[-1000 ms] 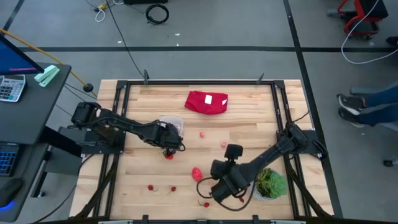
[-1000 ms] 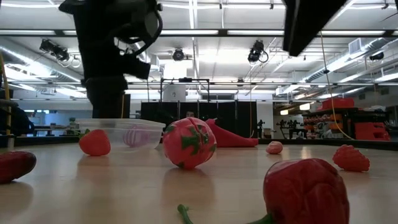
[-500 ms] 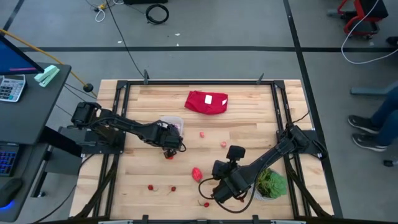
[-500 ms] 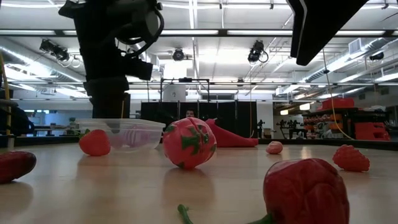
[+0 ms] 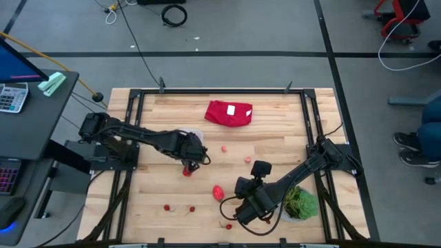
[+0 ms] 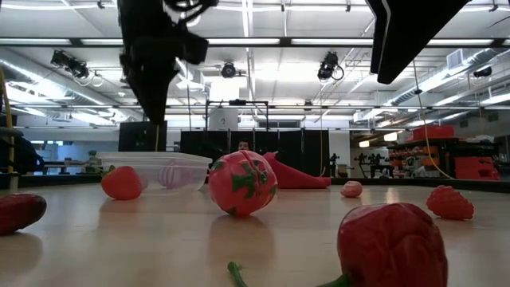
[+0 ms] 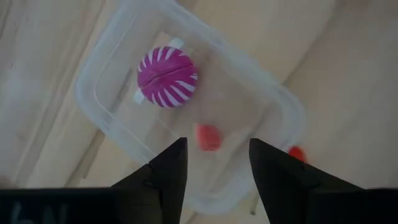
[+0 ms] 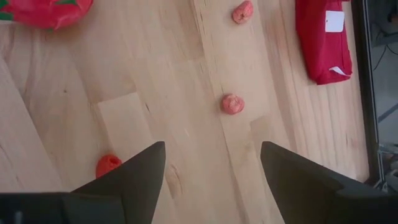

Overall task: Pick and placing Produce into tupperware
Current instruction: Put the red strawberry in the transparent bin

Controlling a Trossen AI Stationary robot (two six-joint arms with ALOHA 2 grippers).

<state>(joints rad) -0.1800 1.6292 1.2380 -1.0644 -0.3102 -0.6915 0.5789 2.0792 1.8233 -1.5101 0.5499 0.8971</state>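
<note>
Two pieces in tupperware (image 7: 186,118): purple piece (image 7: 166,77), small red piece (image 7: 208,137). Left claw (image 7: 212,163) overhead, jaws apart, empty. Right claw (image 8: 211,163) open, well above scattered worktop (image 5: 275,145) produce.

Light falls evenly from overhead; long ceiling strip lamps (image 6: 263,40) glare white in the low view. My arms show there as black silhouettes against them. The table (image 5: 275,145) is bright, with only soft, short shadows under my arms. From my left wrist, the tupperware (image 7: 273,106) looks hazy and its rim blurred. My near fingers (image 8: 134,177) are out of focus.
</note>
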